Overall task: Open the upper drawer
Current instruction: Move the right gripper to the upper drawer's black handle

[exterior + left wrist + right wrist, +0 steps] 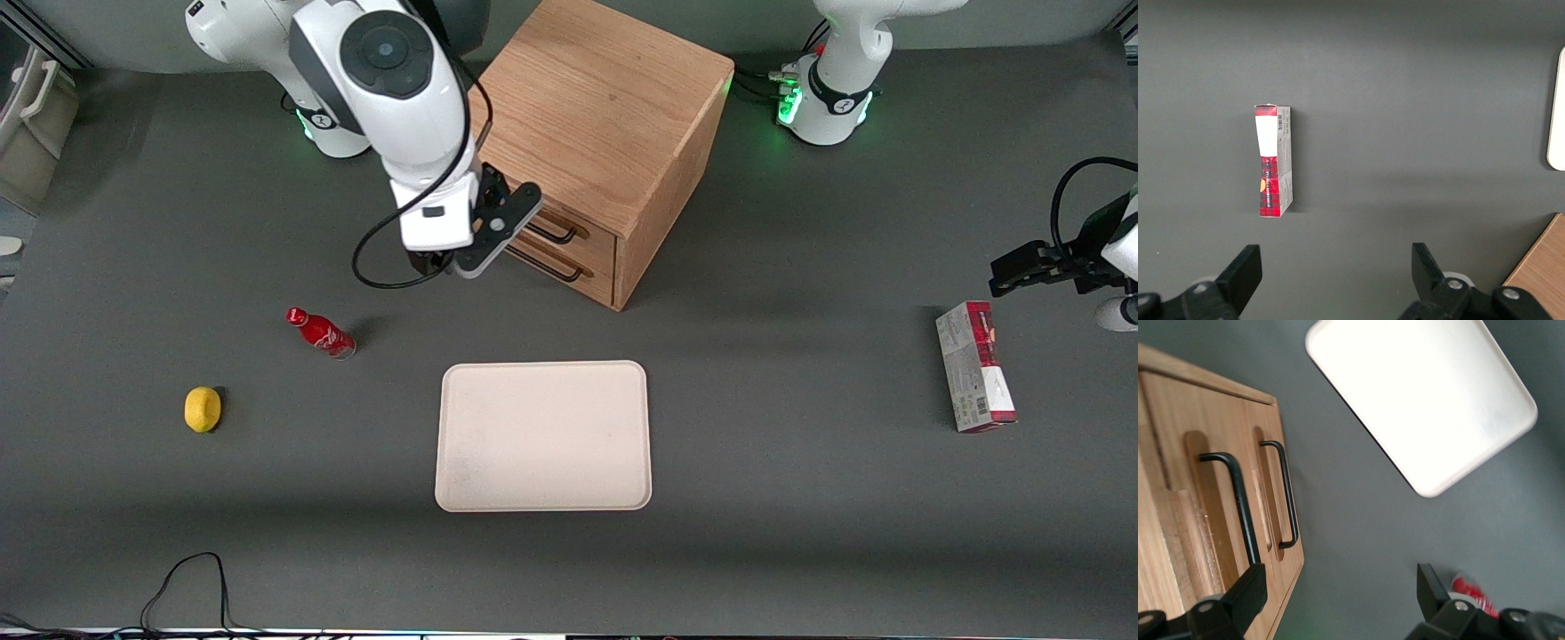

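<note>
The oak cabinet (pixel 605 116) stands on the grey table with its two drawers facing the front camera. The upper drawer (pixel 594 234) sits flush in the cabinet, its dark bar handle (pixel 555 233) above the bottom drawer's matching handle (pixel 544 264). My right gripper (pixel 432 264) hangs in front of the cabinet, at the working arm's end of the drawer fronts. In the right wrist view the gripper (pixel 1341 593) is open with nothing between its fingers. One finger (pixel 1248 590) shows close to the end of the upper drawer's handle (pixel 1238 507), beside the bottom handle (pixel 1289 495).
A pale tray (pixel 542 493) lies nearer the front camera than the cabinet, also in the right wrist view as the tray (pixel 1425 400). A red bottle (pixel 320 332) and a lemon (pixel 203 409) lie toward the working arm's end. A red and white box (pixel 973 378) lies toward the parked arm's end.
</note>
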